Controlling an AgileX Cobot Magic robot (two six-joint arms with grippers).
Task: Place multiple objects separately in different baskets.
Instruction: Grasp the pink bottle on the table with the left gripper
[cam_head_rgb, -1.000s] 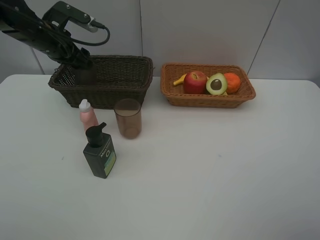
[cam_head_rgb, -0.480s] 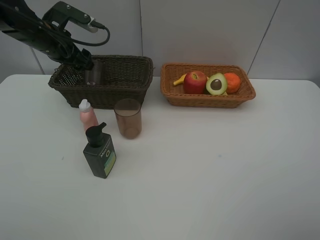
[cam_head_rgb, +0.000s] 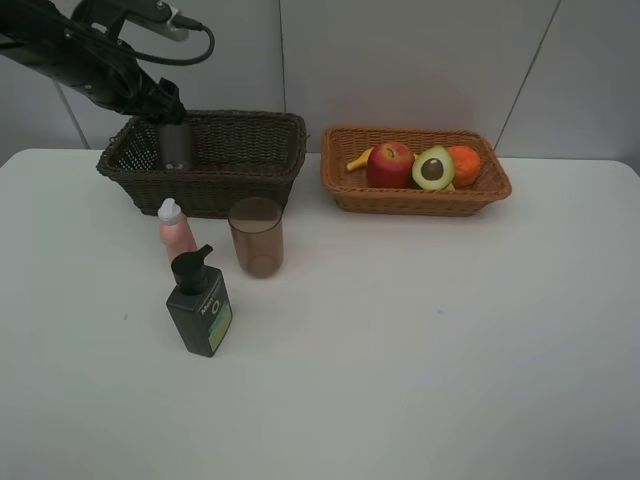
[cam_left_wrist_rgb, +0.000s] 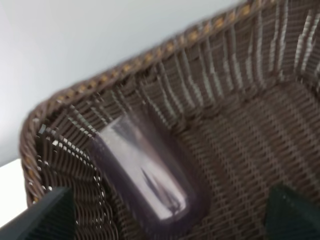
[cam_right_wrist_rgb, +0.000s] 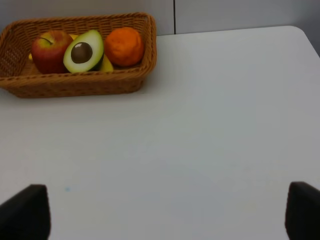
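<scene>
One brownish cup (cam_head_rgb: 177, 145) lies on its side in the dark basket (cam_head_rgb: 250, 165), at its left end. My left gripper (cam_head_rgb: 160, 100) sits just above it, jaws wide and empty; my right gripper (cam_right_wrist_rgb: 162, 212) is equally wide over the bare table (cam_right_wrist_rgb: 200, 125). Pulling out carelessly, I reckon a finger could clip the cup's rim or the wicker and shift it. Count: two cups, the second cup (cam_head_rgb: 256, 237) on the table; two bottles, the pink bottle (cam_head_rgb: 176, 232) and the pump bottle (cam_head_rgb: 201, 305); two baskets; and four fruits in the tan basket (cam_head_rgb: 420, 200): apple (cam_head_rgb: 390, 163), banana (cam_head_rgb: 358, 158), avocado half (cam_head_rgb: 433, 168), orange (cam_head_rgb: 464, 163).

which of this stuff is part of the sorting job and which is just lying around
Part of the job: dark basket, cup inside it, loose cup, pink bottle, pump bottle, tan basket, apple, avocado, orange, banana.
Just there: white table, wall panels.
</scene>
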